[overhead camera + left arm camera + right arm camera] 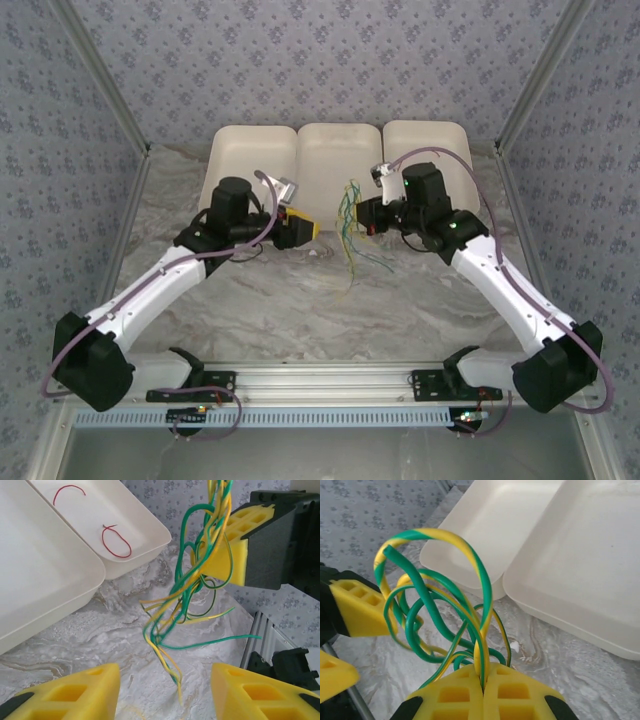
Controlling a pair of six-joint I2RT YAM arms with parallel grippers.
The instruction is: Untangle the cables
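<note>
Right fingers point(455, 695) are pinching the cables point(352, 225) over the surface point(300, 300) toward its far edge, left fingers point(75, 690) are standing wide, and a hasty pull is risking a tighter knot.

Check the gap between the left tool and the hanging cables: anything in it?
Nothing. In the left wrist view the stretch from the left tool to the cables is bare marbled table.

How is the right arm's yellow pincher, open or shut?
Shut: the right gripper is closed tight, pinching the green and yellow cables.
</note>
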